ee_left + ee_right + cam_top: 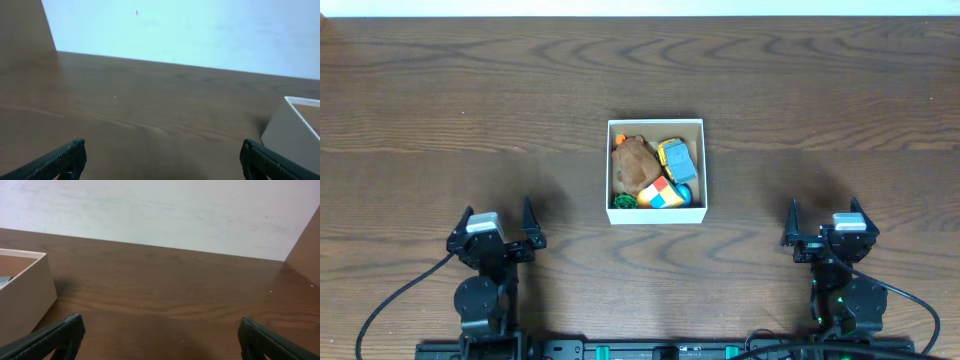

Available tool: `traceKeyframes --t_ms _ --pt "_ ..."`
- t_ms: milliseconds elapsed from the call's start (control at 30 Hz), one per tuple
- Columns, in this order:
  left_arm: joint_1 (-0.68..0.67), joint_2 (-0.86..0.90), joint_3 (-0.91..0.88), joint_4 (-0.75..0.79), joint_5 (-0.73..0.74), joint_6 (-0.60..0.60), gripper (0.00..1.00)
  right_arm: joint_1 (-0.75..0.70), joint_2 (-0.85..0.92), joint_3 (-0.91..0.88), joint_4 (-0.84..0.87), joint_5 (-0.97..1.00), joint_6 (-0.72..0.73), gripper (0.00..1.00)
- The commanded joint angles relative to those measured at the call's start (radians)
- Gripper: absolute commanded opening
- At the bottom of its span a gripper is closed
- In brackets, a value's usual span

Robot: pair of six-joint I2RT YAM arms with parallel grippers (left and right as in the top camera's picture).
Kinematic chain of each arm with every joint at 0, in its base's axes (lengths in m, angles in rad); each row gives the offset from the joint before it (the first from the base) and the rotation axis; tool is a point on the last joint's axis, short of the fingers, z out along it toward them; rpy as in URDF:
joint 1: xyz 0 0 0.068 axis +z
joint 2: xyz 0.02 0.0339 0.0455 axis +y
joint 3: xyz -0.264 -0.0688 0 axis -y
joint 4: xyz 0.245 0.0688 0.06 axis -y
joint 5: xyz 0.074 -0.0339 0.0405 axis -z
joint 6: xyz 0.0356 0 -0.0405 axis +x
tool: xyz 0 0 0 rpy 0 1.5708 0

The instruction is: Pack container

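The container (655,124), a small square white box with a tan inside, sits mid-table. It holds a brown plush toy (634,164), a blue and yellow toy (677,159), a colourful cube (661,194), a small green item (623,200) and a small blue item (684,192). My left gripper (498,224) is open and empty at the near left, well apart from the box. My right gripper (823,222) is open and empty at the near right. The box's wall shows at the right edge of the left wrist view (292,131) and the left edge of the right wrist view (22,297).
The dark wood table (470,110) stretches round the box. A pale wall (200,30) lies beyond the far edge. Black cables (390,305) run from both arm bases at the front edge.
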Motion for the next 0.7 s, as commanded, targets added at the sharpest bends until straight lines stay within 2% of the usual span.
traceKeyframes --t_ms 0,667 --pt "0.005 -0.023 -0.005 -0.053 -0.011 0.023 0.98 -0.003 -0.01 -0.002 -0.005 -0.003 -0.013 0.99" --pt "0.005 -0.015 -0.005 -0.07 -0.011 0.024 0.98 -0.003 -0.01 -0.002 -0.005 -0.003 -0.013 0.99"
